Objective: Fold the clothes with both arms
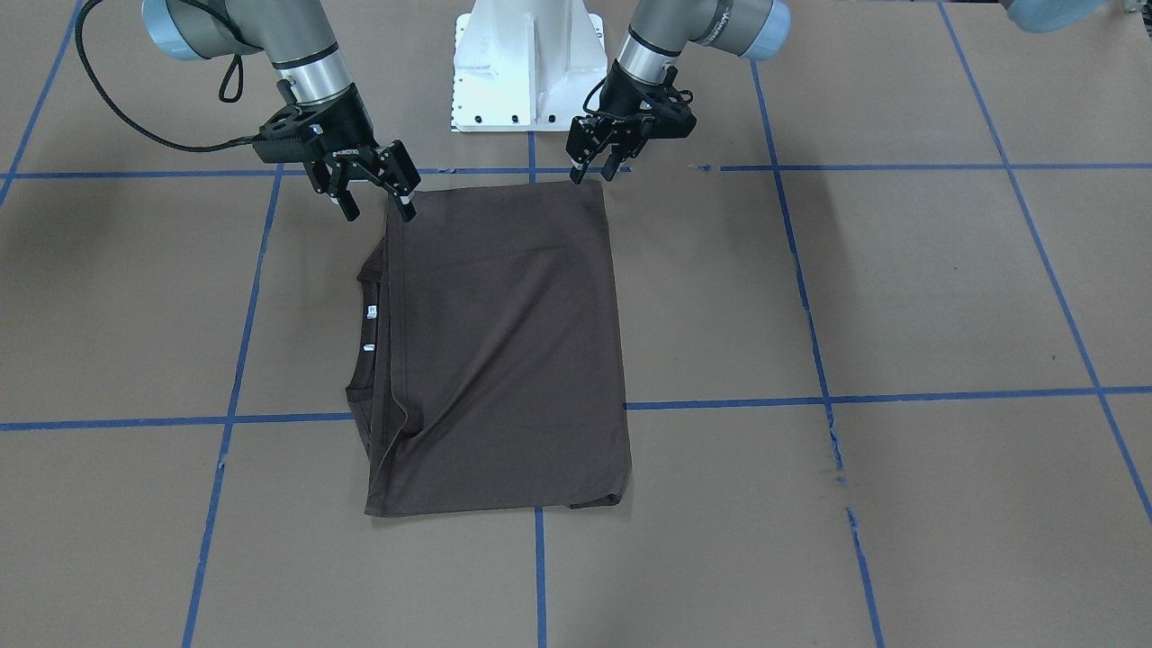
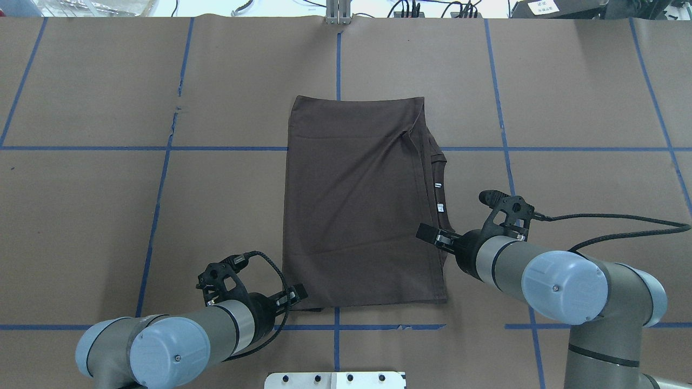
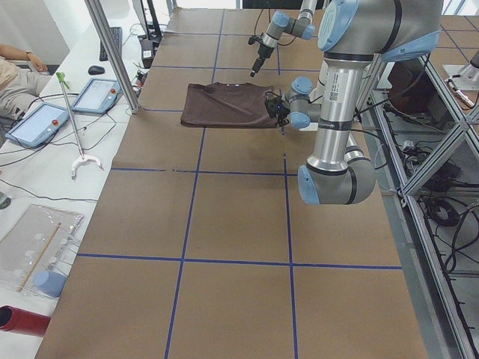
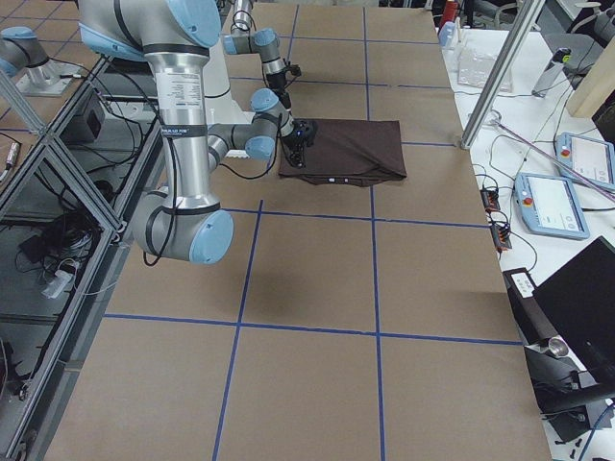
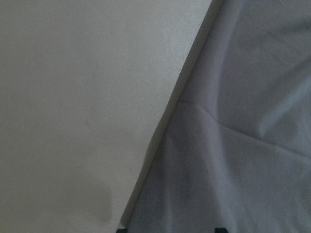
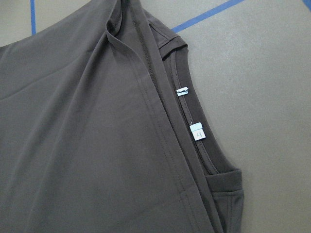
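T-shirt [image 1: 504, 342] is flat on the worktop [image 1: 900, 288], folded to a rectangle, near the middle of the robot-side edge. Its long axis runs from the robot side toward the far edge. The collar [image 1: 371, 333] and white tags [image 6: 196, 131] poke out along its robot-right side.

Left gripper [image 1: 596, 171] is at the near left corner and right gripper [image 1: 380, 209] at the near right corner. Both have fingers apart and hold nothing. The shirt extends straight away from both.

Likely next: pinch both near corners and fold away along the long axis.

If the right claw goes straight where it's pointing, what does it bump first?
Most likely the shirt, at its corner on the collar side. The right claw points down there, though it might catch the table beside it instead.
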{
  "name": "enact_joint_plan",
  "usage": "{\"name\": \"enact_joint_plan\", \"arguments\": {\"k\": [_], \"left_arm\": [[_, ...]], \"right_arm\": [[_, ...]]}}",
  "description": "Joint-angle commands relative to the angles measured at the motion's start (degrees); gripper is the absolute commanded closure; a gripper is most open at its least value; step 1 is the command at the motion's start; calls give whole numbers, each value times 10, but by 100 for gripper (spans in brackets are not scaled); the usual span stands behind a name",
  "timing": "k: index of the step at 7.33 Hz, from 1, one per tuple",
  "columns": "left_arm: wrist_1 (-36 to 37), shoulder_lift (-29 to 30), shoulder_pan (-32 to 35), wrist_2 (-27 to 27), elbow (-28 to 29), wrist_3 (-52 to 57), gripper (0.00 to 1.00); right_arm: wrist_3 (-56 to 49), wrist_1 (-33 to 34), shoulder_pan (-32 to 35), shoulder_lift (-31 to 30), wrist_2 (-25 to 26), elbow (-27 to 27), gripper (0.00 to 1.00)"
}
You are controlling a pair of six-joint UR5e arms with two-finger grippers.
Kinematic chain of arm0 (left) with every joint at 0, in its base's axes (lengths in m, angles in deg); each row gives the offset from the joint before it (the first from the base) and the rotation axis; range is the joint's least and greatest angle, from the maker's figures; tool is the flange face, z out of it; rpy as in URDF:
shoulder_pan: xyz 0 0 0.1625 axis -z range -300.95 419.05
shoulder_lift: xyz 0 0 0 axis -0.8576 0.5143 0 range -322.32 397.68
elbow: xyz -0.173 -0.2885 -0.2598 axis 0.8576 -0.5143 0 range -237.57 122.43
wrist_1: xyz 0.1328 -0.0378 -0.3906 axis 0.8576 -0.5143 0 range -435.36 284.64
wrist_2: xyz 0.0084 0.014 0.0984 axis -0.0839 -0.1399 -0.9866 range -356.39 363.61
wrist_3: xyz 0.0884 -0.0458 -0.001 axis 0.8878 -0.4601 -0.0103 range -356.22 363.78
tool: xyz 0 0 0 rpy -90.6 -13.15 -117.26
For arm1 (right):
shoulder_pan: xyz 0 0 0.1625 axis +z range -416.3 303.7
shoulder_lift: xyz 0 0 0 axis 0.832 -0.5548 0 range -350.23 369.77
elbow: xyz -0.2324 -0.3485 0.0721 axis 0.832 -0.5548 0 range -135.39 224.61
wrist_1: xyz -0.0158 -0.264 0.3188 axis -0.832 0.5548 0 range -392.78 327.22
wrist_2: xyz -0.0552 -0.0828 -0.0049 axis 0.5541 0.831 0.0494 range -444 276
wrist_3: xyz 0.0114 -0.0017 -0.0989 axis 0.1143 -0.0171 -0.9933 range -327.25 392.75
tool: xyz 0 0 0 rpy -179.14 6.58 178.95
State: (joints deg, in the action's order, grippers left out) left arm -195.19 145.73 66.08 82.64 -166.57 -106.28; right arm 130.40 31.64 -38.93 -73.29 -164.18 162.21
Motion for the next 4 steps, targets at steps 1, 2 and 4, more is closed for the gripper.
{"name": "enact_joint_plan", "arguments": {"k": [1,2,4], "left_arm": [[-1,1,4,2,12,11,33],[-3,7,3,2,30,11,33],[-5,18,4,7,41,12,33]], "right_arm": [[0,0,-1,0,1,0,1],[0,0,-1,1,1,0,0],[-1,0,-1,1,1,1,0]]}}
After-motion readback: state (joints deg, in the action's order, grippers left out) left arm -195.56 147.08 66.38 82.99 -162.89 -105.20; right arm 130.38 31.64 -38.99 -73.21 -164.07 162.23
